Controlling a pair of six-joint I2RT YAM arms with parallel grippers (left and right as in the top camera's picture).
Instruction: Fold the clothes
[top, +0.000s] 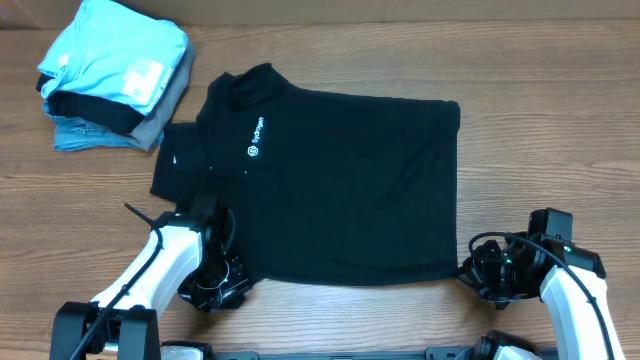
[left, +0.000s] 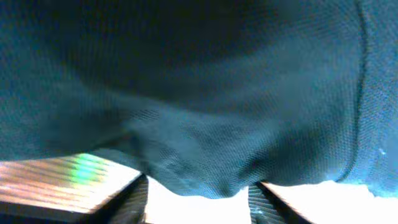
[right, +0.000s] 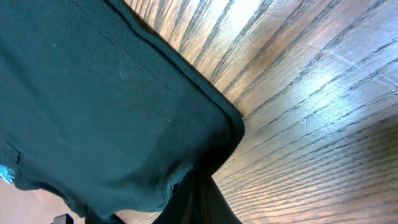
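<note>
Black shirt (top: 340, 190) lies spread across the wooden table (top: 560, 120), its long near edge running between your two sets of jaws and the rest of the body stretching away beyond them; the collar (top: 248, 85) and white logo (top: 254, 140) sit beyond the left gripper (top: 215, 283), and one sleeve (top: 172, 165) pokes out to that gripper's outer side.

Your right gripper (top: 482, 272) is at the near hem corner (right: 231, 121); in the right wrist view the cloth runs straight down into a single dark wedge with no gap showing, so I judge those jaws closed on the corner.

Your left jaws are harder to read; in the left wrist view the fabric drapes over everything and sags between the two fingers (left: 138, 198), with the tips buried; I judge they are open, not clamped, and merely surrounded by cloth.

As for progress, you are at the start; I can make out no finished fold, and the body lies at full length; what is left, by my reckoning, is carrying the near edge over, tucking the sleeve, then folding along the length.

The stack of folded garments (top: 115, 75) rests well beyond the left jaws, apart from the shirt; leave it be.
</note>
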